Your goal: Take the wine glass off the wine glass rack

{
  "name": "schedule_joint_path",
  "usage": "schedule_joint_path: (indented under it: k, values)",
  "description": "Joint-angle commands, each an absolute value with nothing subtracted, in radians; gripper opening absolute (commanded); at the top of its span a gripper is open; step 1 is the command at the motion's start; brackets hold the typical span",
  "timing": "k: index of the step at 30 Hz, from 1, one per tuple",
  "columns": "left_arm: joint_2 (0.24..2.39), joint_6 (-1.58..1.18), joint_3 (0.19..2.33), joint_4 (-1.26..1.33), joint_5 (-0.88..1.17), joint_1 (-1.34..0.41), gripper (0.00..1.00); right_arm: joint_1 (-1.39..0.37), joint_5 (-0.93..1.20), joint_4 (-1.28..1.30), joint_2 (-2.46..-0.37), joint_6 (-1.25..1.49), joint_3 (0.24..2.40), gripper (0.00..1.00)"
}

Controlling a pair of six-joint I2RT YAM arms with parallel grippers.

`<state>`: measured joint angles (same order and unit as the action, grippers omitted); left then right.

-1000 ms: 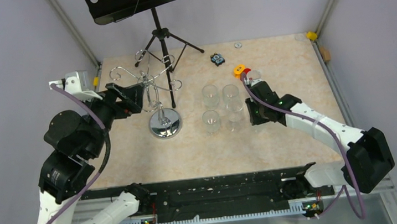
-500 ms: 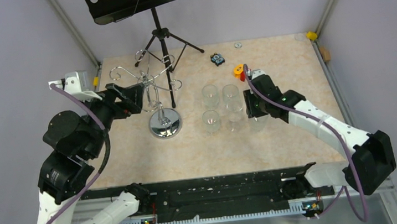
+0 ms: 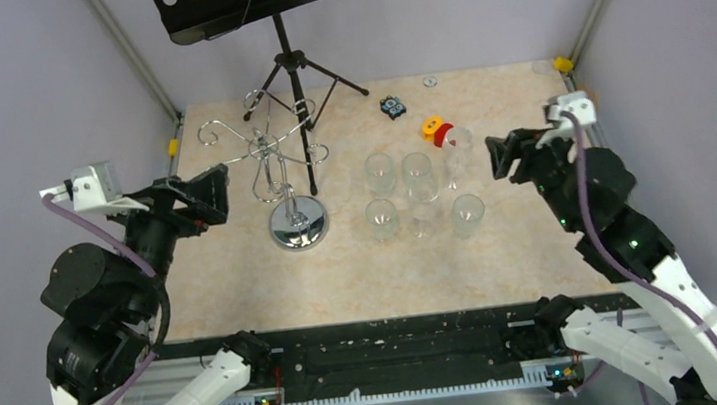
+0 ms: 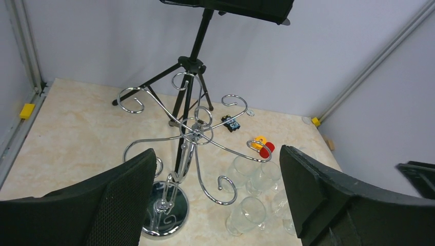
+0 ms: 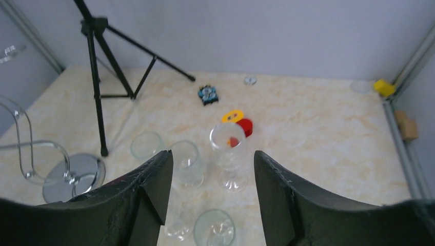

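Note:
The chrome wine glass rack point(image 3: 280, 160) stands on its round mirrored base point(image 3: 298, 223) at the table's left-centre; its curled arms hold nothing, as the left wrist view point(image 4: 195, 134) also shows. Several wine glasses stand upright on the table to its right, among them one at the front right point(image 3: 467, 214) and one near the red and yellow toy point(image 3: 457, 144). My left gripper point(image 3: 216, 195) is open and empty, left of the rack and clear of it. My right gripper point(image 3: 499, 158) is open and empty, right of the glasses, which lie below it in the right wrist view point(image 5: 228, 143).
A black tripod music stand point(image 3: 289, 59) stands behind the rack, one leg close to it. A red and yellow toy point(image 3: 436, 131) and a small dark toy point(image 3: 392, 106) lie at the back. A yellow block point(image 3: 562, 64) sits in the back right corner.
My right gripper has let go of the front-right glass and pulled back up and to the right. My left gripper has drawn back to the left, away from the rack.

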<state>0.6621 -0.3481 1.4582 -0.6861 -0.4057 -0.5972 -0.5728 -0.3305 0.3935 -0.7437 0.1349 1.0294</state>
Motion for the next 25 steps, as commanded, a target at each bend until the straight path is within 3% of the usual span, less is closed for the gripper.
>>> schedule_joint_path:
  k: [1,12,25]
  values:
    - [0.64,-0.314,1.451,-0.698,-0.46,-0.599,0.93,-0.563,-0.487,0.223,-0.63,-0.008,1.037,0.62]
    - [0.586,-0.29,1.476,-0.772,-0.523,-0.599,0.96,-0.563,-0.578,0.102,-0.458,-0.155,0.969,0.67]
    - [0.594,-0.292,1.525,-0.863,-0.607,-0.6,0.98,-0.563,-0.65,0.161,-0.431,-0.178,0.976,0.67]
